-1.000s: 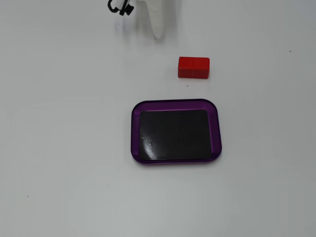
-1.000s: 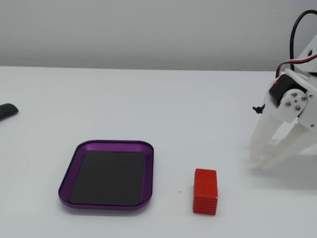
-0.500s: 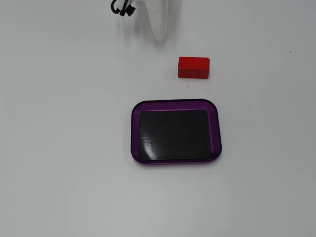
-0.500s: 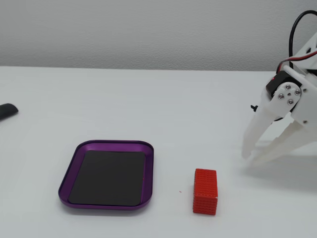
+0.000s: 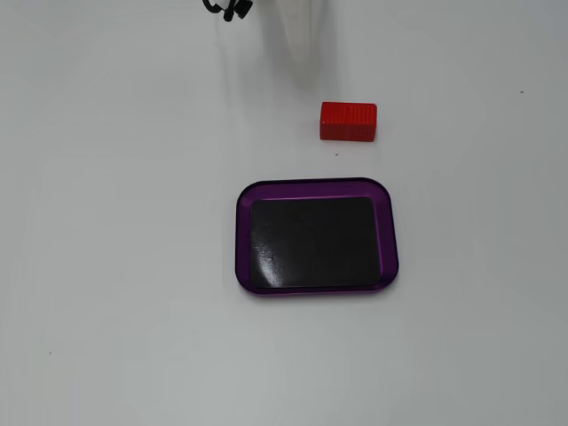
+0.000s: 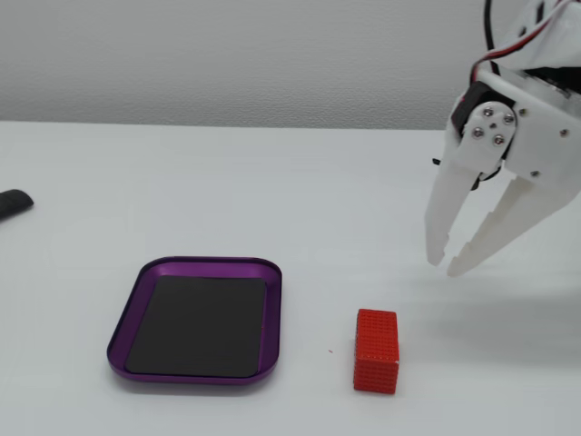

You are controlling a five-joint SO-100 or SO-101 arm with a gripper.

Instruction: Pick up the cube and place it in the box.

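In a fixed view from the side, the white table (image 6: 272, 182) runs back to a plain pale grey wall with a faintly grainy finish, and its surface is smooth and matte with soft shadows. At the far left edge a small dark object (image 6: 14, 203) lies on the table, cut off by the frame; what it is cannot be told. Further right sits the box (image 6: 270, 313), a shallow tray with a purple rim and a glossy black base, holding nothing. Just beside it, apart from its rim, the cube (image 6: 376, 350) lies flat on the table, red with a dotted surface. Above and to the right of the cube hangs the white gripper (image 6: 449, 263), clear of the table, its fingers (image 6: 490, 236) pointing down and nearly together, with a narrow gap at the tips and nothing held.

In a fixed view from above, the box (image 5: 244, 240) lies centrally, the cube (image 5: 348, 121) beyond its upper right corner. A blurred white part of the arm (image 5: 302, 31) and black cable (image 5: 226, 9) enter at the top edge.
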